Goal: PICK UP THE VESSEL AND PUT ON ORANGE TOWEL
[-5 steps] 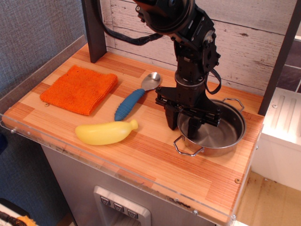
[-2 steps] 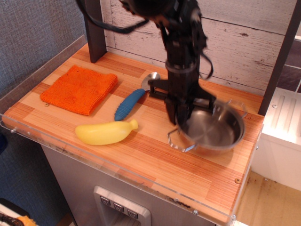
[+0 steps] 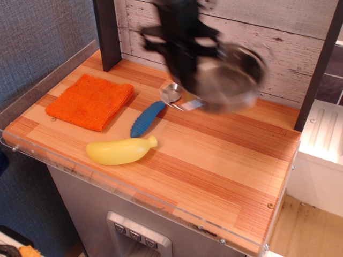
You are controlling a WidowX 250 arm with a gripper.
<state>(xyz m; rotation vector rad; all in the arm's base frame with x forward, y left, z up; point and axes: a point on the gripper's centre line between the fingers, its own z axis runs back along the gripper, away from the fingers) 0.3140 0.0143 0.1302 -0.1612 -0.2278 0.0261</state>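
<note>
The shiny steel vessel (image 3: 228, 77) hangs in the air above the back of the table, blurred by motion. My gripper (image 3: 187, 69) is shut on its left rim and holds it well clear of the wood. The orange towel (image 3: 91, 100) lies flat at the left of the table, apart from the vessel, with nothing on it. My fingers are blurred and partly hidden by the pot.
A blue-handled metal spoon (image 3: 153, 112) lies between the towel and the lifted pot. A yellow banana (image 3: 120, 150) lies near the front edge. A dark post (image 3: 107, 35) stands at the back left, and a plank wall (image 3: 300, 43) runs behind.
The vessel has left the right side of the table. My gripper closed on its left rim, lifted it, and carried it up and toward the left.
</note>
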